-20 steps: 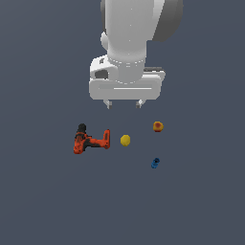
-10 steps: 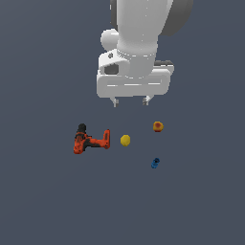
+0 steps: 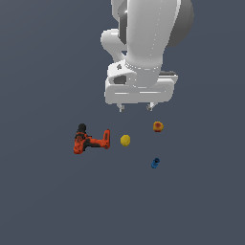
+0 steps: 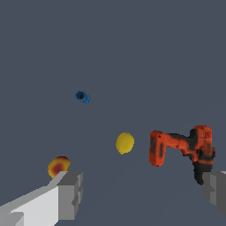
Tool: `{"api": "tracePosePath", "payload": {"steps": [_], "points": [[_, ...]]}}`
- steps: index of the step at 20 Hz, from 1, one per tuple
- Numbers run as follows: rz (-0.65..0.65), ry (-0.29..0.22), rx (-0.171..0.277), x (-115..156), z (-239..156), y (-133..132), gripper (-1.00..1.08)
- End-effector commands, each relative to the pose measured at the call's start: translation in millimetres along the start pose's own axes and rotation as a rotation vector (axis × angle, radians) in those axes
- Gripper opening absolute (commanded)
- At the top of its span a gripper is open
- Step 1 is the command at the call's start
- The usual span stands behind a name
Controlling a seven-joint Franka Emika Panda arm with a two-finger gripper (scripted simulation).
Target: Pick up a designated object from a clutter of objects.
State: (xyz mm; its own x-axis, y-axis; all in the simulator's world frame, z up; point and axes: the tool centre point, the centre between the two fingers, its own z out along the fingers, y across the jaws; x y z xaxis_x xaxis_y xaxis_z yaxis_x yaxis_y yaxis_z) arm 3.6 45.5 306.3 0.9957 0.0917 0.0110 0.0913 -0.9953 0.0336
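One gripper (image 3: pixel 135 107) hangs above the clutter, fingers spread wide, holding nothing; one red-orange and black power drill (image 3: pixel 90 139) lies at the exterior view's left; one plain yellow ball (image 3: pixel 125 140) just beside it; one red-orange ball (image 3: pixel 158 126) further right, near the gripper; one small blue object (image 3: pixel 155 163) sits apart.

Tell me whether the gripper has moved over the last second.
Yes. Against the unmoving power drill, the gripper has shifted toward the exterior view's right, closer to the red-orange ball, jaws apart.
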Motion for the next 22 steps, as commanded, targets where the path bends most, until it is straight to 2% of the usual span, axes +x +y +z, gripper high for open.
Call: {"api": "tracePosePath", "payload": {"steps": [1,10,17,22], "points": [[0.009,-0.001,-0.002,-1.3,14.1,-11.0,1.0],[0.059,0.0,-0.004,-20.1,88.8,-71.1,1.0],[0.102,-0.002,0.006,-54.6,150.9,-123.2,1.0],[0.126,-0.006,0.017,-81.1,182.7,-150.5,1.0]]}}
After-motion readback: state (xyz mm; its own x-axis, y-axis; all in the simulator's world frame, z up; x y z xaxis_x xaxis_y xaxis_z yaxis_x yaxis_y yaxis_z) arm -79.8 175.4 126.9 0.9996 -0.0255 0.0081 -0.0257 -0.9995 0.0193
